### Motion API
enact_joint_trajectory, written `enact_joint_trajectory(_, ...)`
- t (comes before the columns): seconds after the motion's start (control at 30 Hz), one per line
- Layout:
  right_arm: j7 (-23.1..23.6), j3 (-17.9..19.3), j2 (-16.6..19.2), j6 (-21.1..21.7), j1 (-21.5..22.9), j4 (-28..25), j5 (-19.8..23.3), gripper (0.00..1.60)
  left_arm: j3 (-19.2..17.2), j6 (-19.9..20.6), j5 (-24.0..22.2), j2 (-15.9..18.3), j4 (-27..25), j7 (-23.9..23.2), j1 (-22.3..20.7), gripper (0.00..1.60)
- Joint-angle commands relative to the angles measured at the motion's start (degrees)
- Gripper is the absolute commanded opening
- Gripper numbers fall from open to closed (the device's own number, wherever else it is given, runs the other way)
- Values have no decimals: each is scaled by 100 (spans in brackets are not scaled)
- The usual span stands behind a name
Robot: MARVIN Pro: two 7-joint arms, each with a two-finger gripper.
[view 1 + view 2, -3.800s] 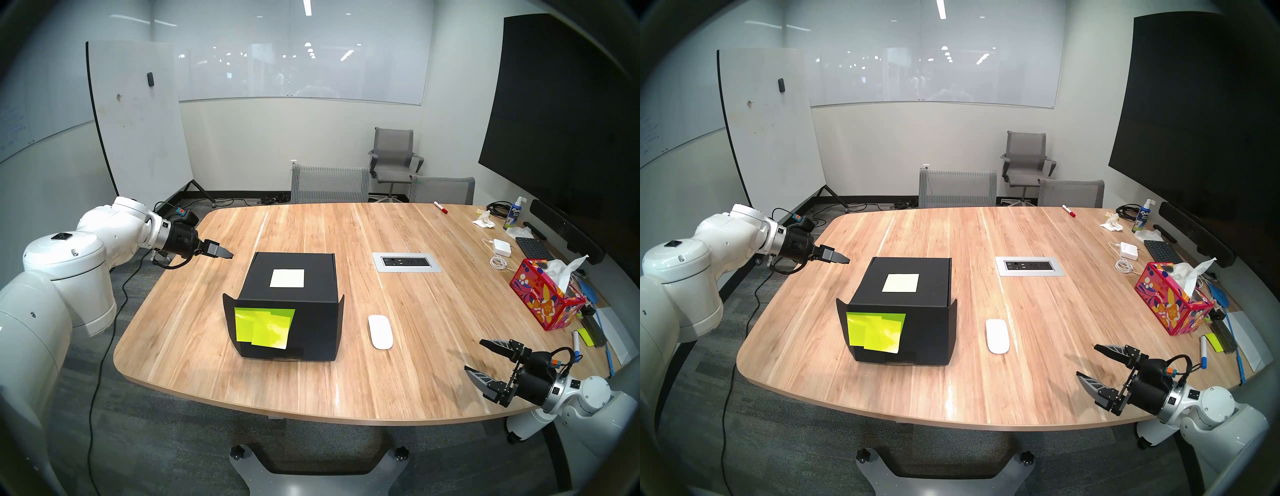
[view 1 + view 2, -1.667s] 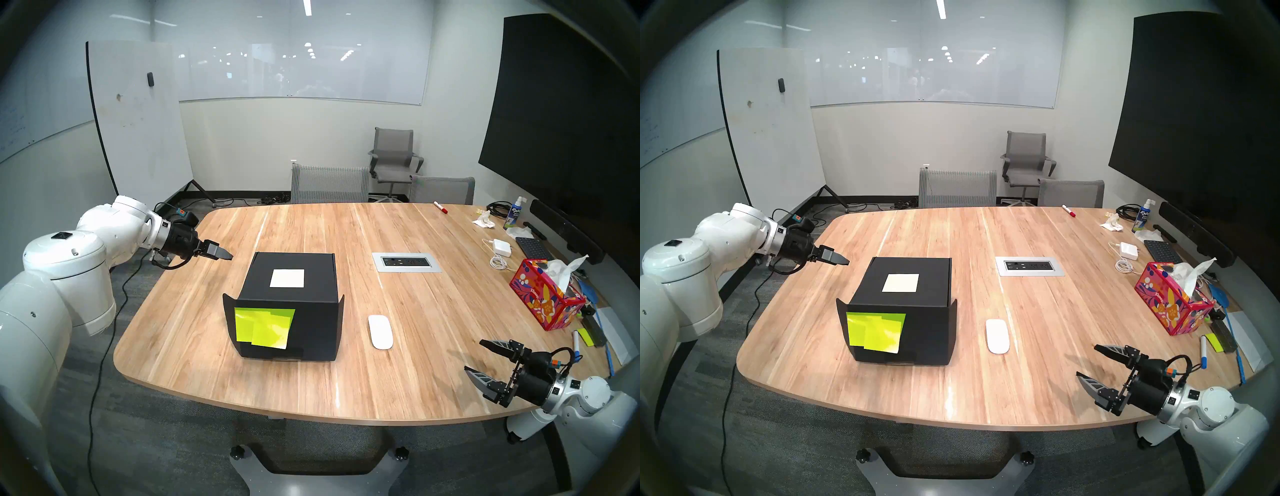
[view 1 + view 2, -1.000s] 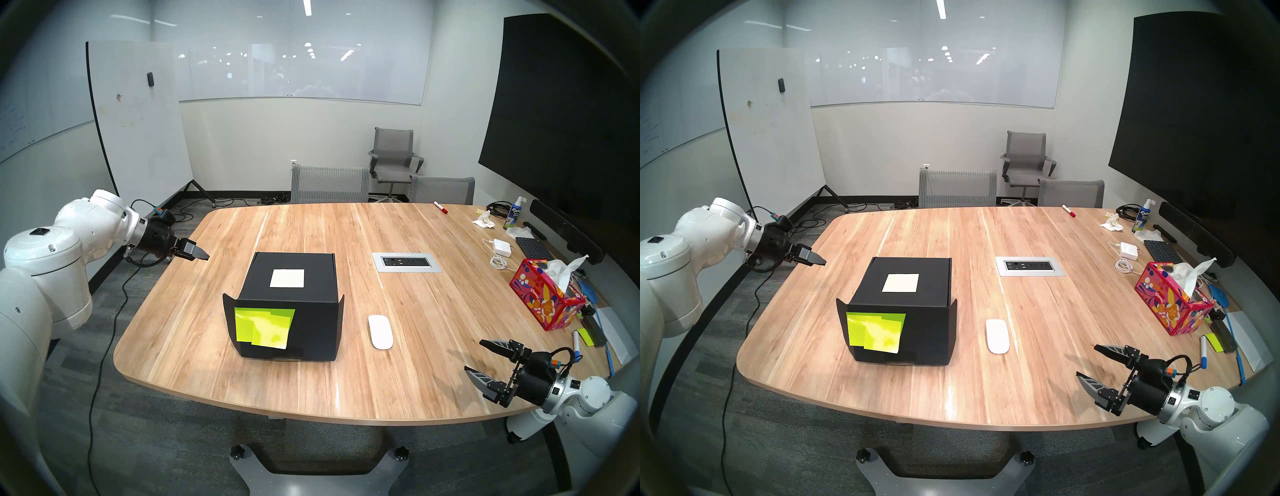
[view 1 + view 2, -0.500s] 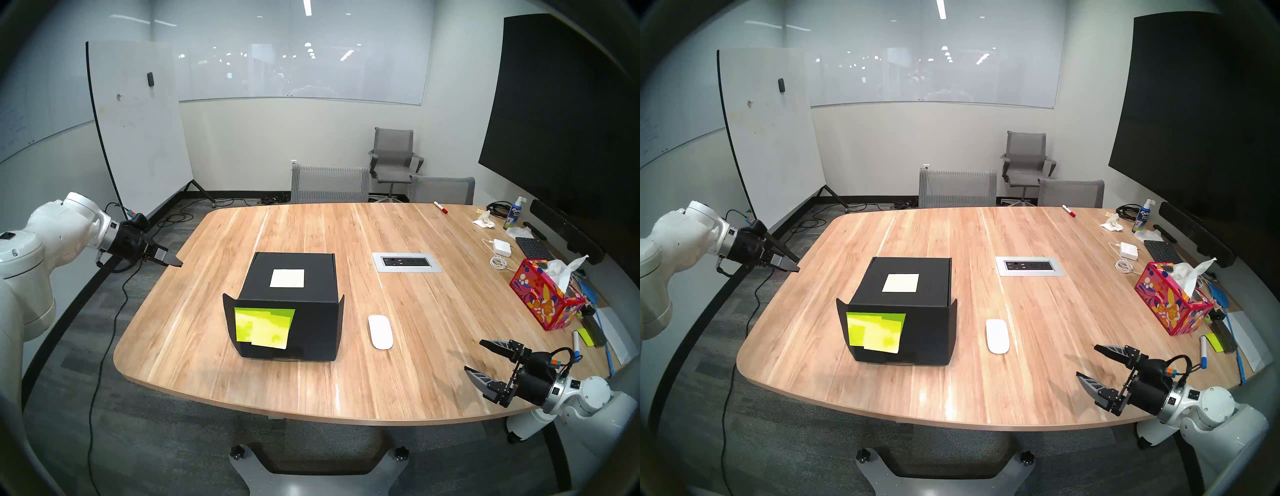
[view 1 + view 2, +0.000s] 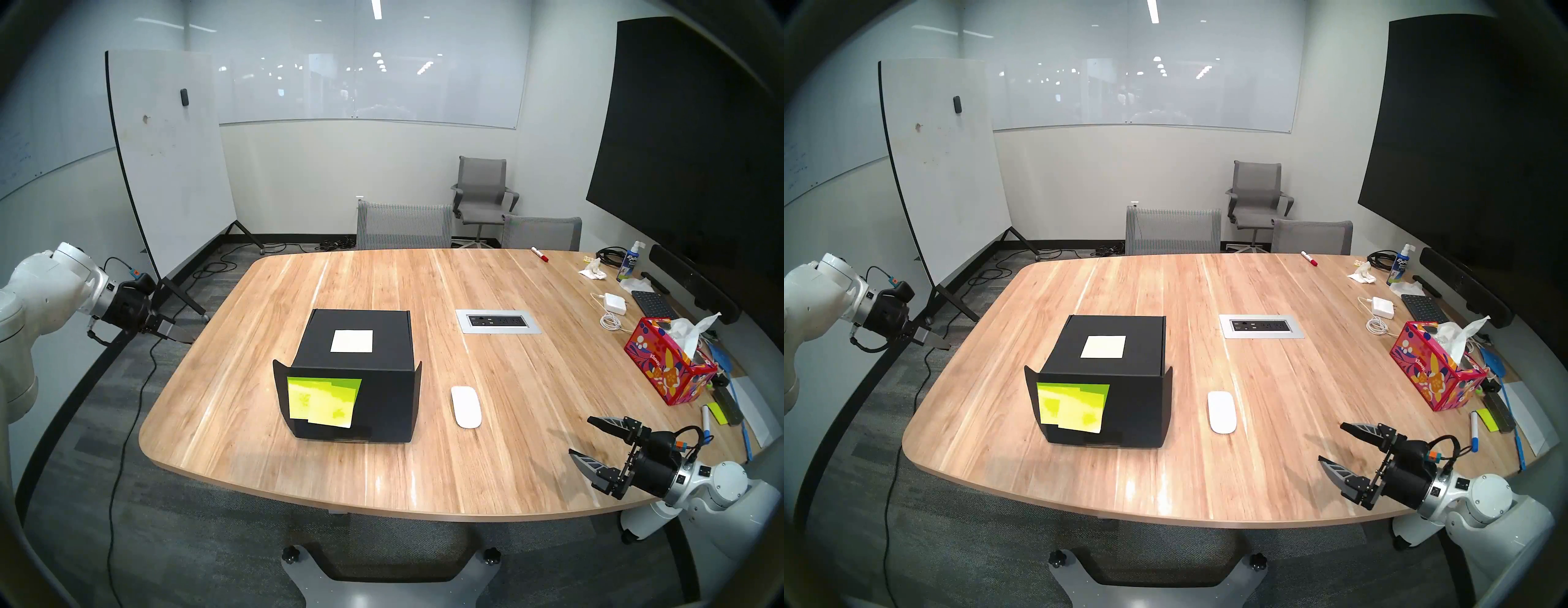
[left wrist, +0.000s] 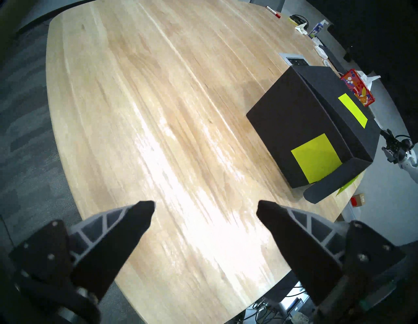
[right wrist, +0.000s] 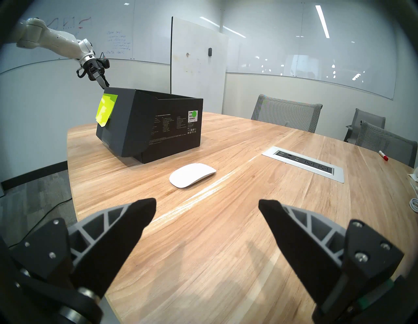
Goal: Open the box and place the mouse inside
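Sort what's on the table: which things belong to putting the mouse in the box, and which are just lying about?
Belongs to the job:
- black cardboard box, lid closed
- white wireless mouse, on the table beside it

Just lying about:
- red floral tissue box
- white power adapter with its cable
- red marker
- whiteboard cleaner spray bottle
- black keyboard

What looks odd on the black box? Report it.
The box is shut, but its front flap's side wings splay outward, and the yellow-green sticky notes on the front overlap crookedly, one corner hanging lower. No damage or spill shows.
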Motion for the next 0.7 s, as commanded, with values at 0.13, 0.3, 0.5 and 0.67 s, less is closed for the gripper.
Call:
enact_joint_trajectory(0.13, 0, 18, 2, -4, 7, -11, 7, 160, -249, -323, -553, 306, -249, -434, 247, 160)
enact_joint_trajectory(0.3, 0, 19, 1, -4, 6, -11, 8, 160, -259, -460, -741, 445, -503, -434, 407, 160)
enact_joint_trajectory(0.5, 0, 20, 1, -4, 5, -12, 8, 160, -186, -613, -848, 603, -781, -434, 509, 160)
enact_joint_trajectory(0.67, 0, 20, 1, -4, 5, -12, 8, 160, -125, -625, -892, 721, -983, -434, 514, 160)
